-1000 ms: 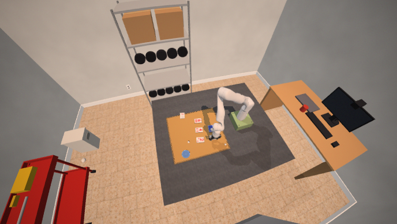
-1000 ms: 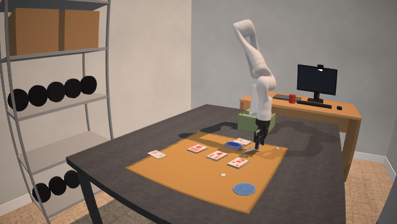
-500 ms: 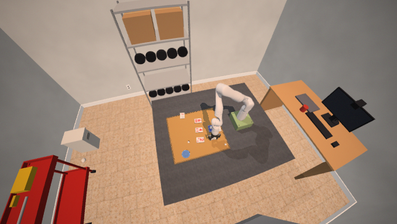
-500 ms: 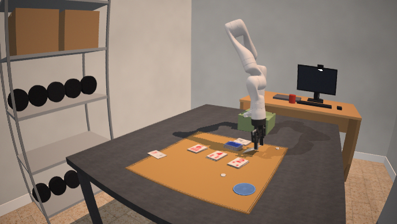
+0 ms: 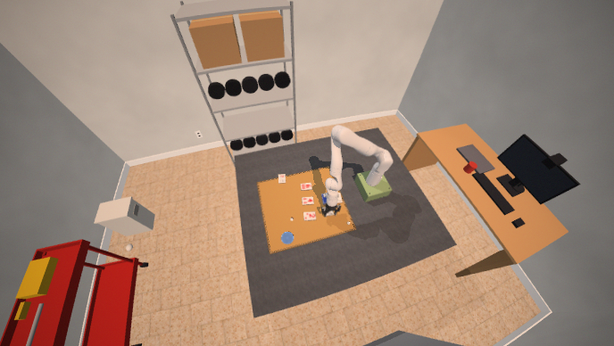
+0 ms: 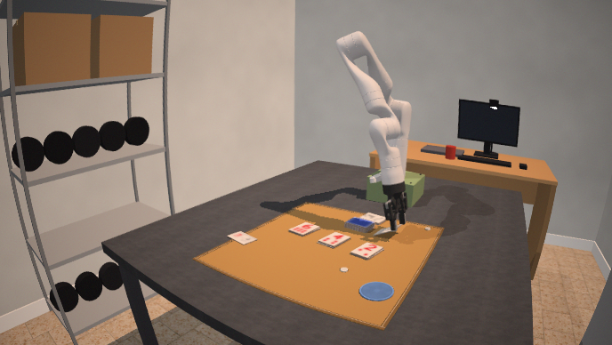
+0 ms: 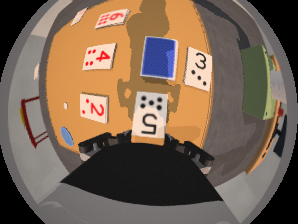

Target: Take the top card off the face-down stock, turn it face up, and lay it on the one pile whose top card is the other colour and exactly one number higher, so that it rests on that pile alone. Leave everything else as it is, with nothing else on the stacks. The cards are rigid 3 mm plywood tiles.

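The gripper (image 5: pixel 330 211) (image 6: pixel 395 225) (image 7: pixel 148 136) grips the black five (image 5: pixel 329 213) (image 6: pixel 385 231) (image 7: pixel 150 115) by its edges, tilted, with room beside the blue-backed stock (image 5: pixel 324 199) (image 6: pixel 359 223) (image 7: pixel 159 57). From above, the arm (image 5: pixel 333 186) (image 6: pixel 393 153) partly hides that stock.

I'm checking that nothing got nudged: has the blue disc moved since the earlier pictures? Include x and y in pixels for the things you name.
No. The blue disc (image 5: pixel 287 237) (image 6: pixel 376 291) (image 7: pixel 67 136) lies in the same place by the corner of the orange mat (image 5: pixel 277 201) (image 6: pixel 285 267) (image 7: pixel 65 90).
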Robot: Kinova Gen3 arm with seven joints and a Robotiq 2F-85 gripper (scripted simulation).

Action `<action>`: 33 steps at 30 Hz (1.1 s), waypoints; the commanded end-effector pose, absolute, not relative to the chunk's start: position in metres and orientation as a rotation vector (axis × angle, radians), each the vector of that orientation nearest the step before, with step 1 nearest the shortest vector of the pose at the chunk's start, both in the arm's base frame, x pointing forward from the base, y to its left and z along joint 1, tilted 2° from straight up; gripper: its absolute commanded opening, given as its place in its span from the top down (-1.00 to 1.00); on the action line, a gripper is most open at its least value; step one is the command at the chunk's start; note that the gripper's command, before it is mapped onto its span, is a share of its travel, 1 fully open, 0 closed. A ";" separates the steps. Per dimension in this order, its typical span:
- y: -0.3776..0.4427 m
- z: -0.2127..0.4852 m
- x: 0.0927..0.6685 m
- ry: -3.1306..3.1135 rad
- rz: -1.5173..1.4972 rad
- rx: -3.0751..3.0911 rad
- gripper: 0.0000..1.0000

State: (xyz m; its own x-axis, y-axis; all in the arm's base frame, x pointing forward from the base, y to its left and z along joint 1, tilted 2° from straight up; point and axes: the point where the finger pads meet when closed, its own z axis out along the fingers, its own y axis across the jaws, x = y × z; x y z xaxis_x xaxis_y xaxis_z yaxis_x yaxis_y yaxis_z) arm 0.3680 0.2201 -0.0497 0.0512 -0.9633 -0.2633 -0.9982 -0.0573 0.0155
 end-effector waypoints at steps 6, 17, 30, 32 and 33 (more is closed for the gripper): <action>0.214 -0.052 0.369 2.032 0.342 -2.111 -0.43; 0.214 -0.054 0.369 2.006 0.389 -2.082 -0.43; 0.213 -0.054 0.369 1.992 0.412 -2.068 -0.43; 0.213 -0.054 0.369 1.991 0.414 -2.066 -0.43; 0.213 -0.054 0.369 1.990 0.415 -2.066 -0.43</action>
